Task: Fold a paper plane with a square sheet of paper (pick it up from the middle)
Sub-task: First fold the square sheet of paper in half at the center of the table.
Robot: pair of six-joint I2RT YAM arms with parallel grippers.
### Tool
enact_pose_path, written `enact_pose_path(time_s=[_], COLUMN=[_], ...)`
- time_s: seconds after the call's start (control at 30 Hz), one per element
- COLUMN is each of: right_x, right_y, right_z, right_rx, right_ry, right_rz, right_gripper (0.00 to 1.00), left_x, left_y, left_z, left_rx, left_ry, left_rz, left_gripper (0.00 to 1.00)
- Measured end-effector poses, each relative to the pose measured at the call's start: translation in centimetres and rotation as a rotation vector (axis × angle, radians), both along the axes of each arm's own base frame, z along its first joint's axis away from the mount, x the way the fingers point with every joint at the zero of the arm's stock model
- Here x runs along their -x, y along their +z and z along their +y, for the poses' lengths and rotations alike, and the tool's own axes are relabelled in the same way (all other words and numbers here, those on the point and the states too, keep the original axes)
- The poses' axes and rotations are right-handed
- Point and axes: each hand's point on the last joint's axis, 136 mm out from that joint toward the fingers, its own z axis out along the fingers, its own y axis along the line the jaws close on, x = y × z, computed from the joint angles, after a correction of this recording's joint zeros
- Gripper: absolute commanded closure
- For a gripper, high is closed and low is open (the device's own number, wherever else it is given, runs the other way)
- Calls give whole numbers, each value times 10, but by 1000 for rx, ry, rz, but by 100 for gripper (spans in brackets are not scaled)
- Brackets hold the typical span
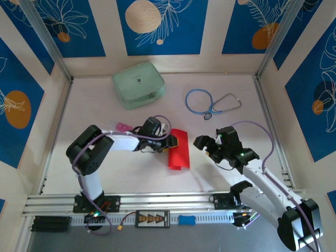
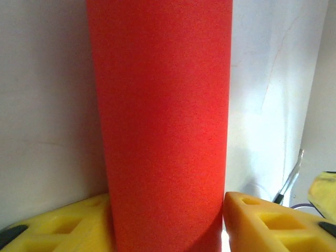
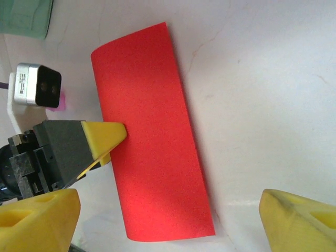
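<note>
In the left wrist view the red sheet of paper (image 2: pixel 160 121) runs off at 12 and 6 o'clock and the fingers (image 2: pixel 262 223) of the left end effector (image 2: pixel 168 197) are cropped at 6, so whether they pinch it is unclear. In the right wrist view the pale green case (image 3: pixel 23 16) is cut at 11 o'clock and a camera block (image 3: pixel 37 84) hides most of the small pink object (image 3: pixel 61 101) at 9.

The square sheet of paper (image 1: pixel 177 149) is laid near the middle of the table (image 1: pixel 231 131), with the left gripper (image 1: pixel 167 146) touching its left edge and the right gripper (image 1: pixel 202 144) placed apart on its right. Behind it, a case (image 1: pixel 138 85) is set at the back left and a stethoscope (image 1: pixel 212 102) at the back right. A small object (image 1: pixel 124 127) is seen beside the left arm, left of the sheet.
</note>
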Motion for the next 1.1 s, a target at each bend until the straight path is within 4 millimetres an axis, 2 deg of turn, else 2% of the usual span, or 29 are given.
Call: enact_pose_path(time_s=[0.23, 0.37, 0.57, 0.73, 1.1], right_x=[0, -4, 2, -1, 0], right_y=[1, 5, -7, -6, -21], right_z=[6, 16, 26, 31, 39], right_rx=[60, 9, -60, -98, -137], right_ry=[41, 78, 115, 122, 139], right_rz=[-59, -90, -86, -76, -8], right_gripper=[6, 14, 25, 31, 35], left_x=[3, 1, 3, 4, 2], left_y=[0, 2, -4, -7, -11], left_z=[13, 16, 24, 29, 40], left_rx=[-87, -118, -170, -209, -255], left_ry=[-16, -29, -33, -39, -45], left_rz=[-29, -48, -49, -45, -43], left_gripper=[47, 52, 58, 59, 61])
